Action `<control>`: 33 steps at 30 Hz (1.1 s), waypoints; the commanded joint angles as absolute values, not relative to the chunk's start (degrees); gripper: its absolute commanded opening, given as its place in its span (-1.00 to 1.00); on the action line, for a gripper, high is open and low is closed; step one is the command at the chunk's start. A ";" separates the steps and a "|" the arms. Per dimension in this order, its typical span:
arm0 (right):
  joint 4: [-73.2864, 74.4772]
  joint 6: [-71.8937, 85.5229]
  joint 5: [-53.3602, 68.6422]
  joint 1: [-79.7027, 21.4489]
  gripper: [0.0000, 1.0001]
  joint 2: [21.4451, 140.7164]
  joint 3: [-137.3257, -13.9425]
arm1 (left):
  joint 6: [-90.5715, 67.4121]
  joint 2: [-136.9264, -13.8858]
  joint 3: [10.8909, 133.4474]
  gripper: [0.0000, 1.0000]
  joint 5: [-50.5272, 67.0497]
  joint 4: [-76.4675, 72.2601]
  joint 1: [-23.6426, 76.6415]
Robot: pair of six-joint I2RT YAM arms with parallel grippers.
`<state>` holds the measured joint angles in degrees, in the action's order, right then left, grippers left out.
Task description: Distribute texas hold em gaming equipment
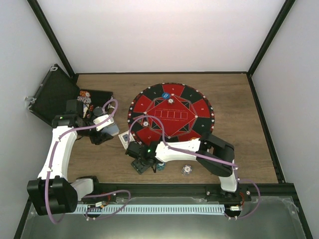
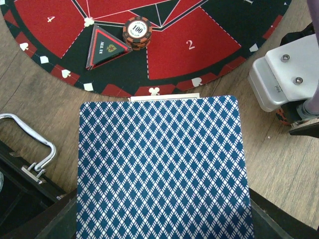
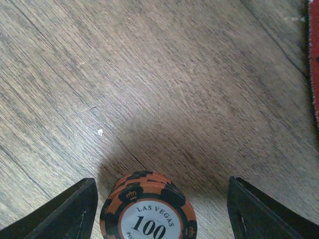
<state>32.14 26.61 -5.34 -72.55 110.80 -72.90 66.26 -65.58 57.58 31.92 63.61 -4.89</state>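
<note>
My right gripper (image 3: 162, 181) hangs over the brown wooden table (image 3: 149, 74) with its fingers spread. A short stack of round orange-and-black "100" poker chips (image 3: 148, 211) sits between them, nearer the finger at 9 o'clock than the one at 3 o'clock, and neither touches it. From above, this spot is just off the 7 o'clock edge of the big round red-and-black mat (image 1: 199, 107). My left gripper (image 2: 163, 193) brackets a deck of blue diamond-backed playing cards (image 2: 162, 164) along its long edges, off the mat's 8 o'clock. It is actually pinching the deck. If I close from here, I judge one finger would meet the stack first and shove or spill it. My wrists are near each other, so a careless swing could knock the deck loose.
</note>
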 commanded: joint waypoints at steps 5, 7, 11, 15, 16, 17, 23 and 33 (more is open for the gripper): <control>31.78 27.44 -5.87 -73.70 0.33 112.07 -72.70 | 67.59 -65.04 58.62 -0.78 33.41 64.02 -5.24; 31.71 27.52 -6.02 -73.75 0.29 111.84 -72.75 | 67.57 -65.00 58.62 -0.78 33.31 64.07 -5.26; 31.94 27.47 -6.41 -73.76 0.22 111.27 -73.15 | 67.59 -64.86 58.70 -0.78 33.31 64.12 -5.21; 32.35 27.51 -6.67 -73.81 0.19 110.57 -73.59 | 67.58 -64.77 58.75 -0.79 33.38 64.20 -5.27; 32.53 27.44 -6.76 -73.80 0.19 110.37 -73.71 | 67.58 -64.78 58.73 -0.79 33.40 64.31 -5.25; 32.77 27.38 -6.77 -73.77 0.19 110.28 -73.86 | 67.59 -64.72 58.70 -0.78 33.40 64.33 -5.22; 33.23 27.36 -6.53 -73.75 0.14 110.10 -73.83 | 67.59 -64.56 58.64 -0.78 33.48 64.34 -5.19; 34.23 27.24 -6.79 -74.62 0.12 110.36 -75.35 | 67.90 -64.77 58.52 -0.76 33.20 64.63 -5.25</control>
